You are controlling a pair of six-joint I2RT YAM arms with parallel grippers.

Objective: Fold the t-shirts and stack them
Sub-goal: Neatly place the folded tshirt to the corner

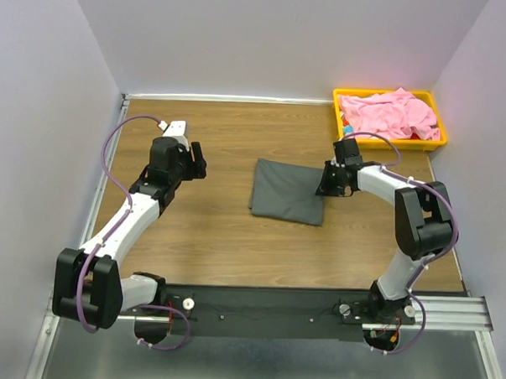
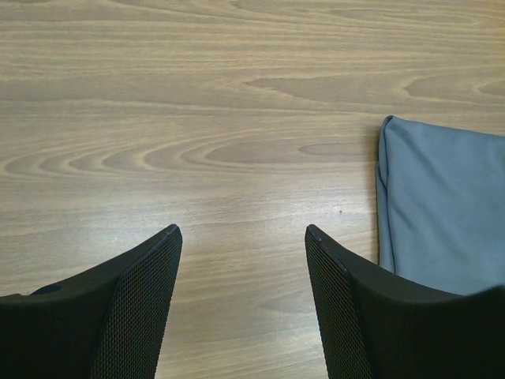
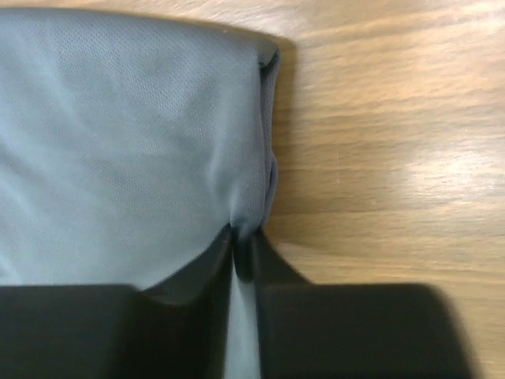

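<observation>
Right jaws: I see them pinched almost shut on a raised fold at the right edge of the folded dark grey t-shirt [image 3: 118, 142], which lies flat near the middle of the wooden surface [image 1: 218, 230]. Left jaws: I see them standing wide apart with nothing between, hovering over bare wood to the left of the same shirt, clear of its edge. Pink t-shirt [image 1: 391, 113]: I note it crumpled in the yellow tray [image 1: 423, 145] at the far right corner, well apart from the grey one.
</observation>
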